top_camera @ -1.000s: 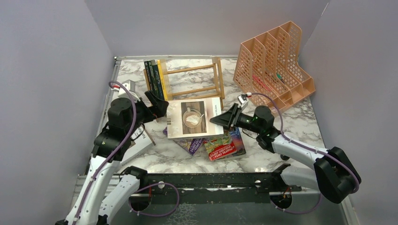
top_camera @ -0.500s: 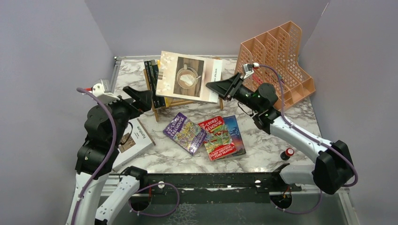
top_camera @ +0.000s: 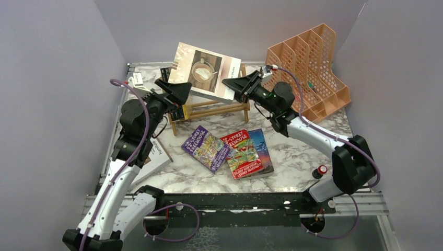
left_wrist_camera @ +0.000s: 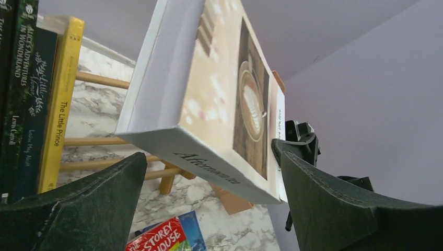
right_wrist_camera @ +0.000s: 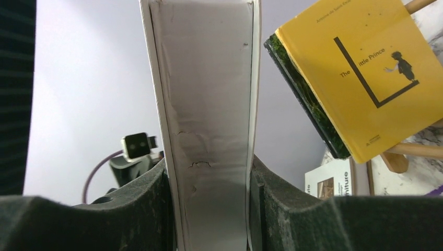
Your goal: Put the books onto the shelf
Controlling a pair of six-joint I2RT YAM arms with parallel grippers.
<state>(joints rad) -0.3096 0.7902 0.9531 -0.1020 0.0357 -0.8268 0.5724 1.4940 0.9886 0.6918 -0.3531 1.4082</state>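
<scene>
Top external view, upper centre: right gripper (top_camera: 233, 87) clamps the white book (top_camera: 205, 70) above the shelf (top_camera: 214, 109); left gripper (top_camera: 176, 93) gapes wide, empty.

A: How does the left arm stand?
B: It rears up from its base with the elbow bent and the wrist tipped forward. The left gripper (top_camera: 176, 99) has its jaws spread wide. The book (top_camera: 206, 70) hangs just ahead of the gap, and neither finger touches it.
A: And the right arm?
B: It reaches far out, forearm slanting upward. The right gripper (top_camera: 233, 86) is raised and faces the left one. The book's edge is clamped between its jaws, with the fingers (right_wrist_camera: 130, 209) pressed flat against either cover.
</scene>
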